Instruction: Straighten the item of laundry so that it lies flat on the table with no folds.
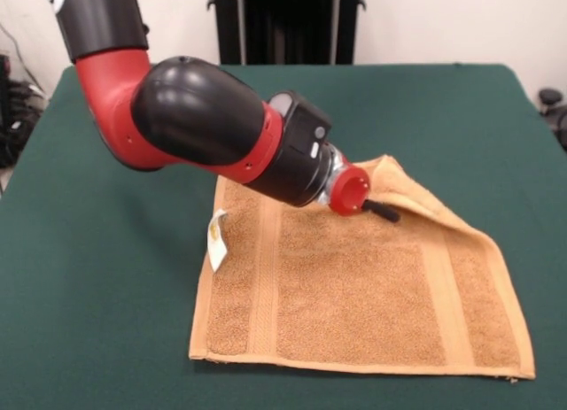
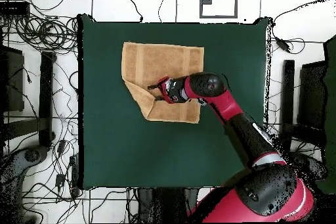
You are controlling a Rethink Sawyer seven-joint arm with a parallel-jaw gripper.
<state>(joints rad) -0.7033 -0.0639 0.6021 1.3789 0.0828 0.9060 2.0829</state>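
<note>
Green felt covers the table [image 1: 106, 339], and cables trail across the floor around it in the overhead view. On the left of the front view, the towel's [image 1: 354, 295] white label [image 1: 216, 237] curls up at its edge; the near hem and both woven bands lie flat. Moving right, the red and black arm reaches low over the cloth, its gripper [image 1: 383, 211] a dark tip just above or on the towel near the far right corner. That it is spread, not pinched, can be told from the overhead view. Just right of that tip, the far right corner is doubled over onto the towel in a diagonal fold [image 1: 434, 211]. Judging by this, the flap must be drawn outward, away from the towel's centre.
</note>
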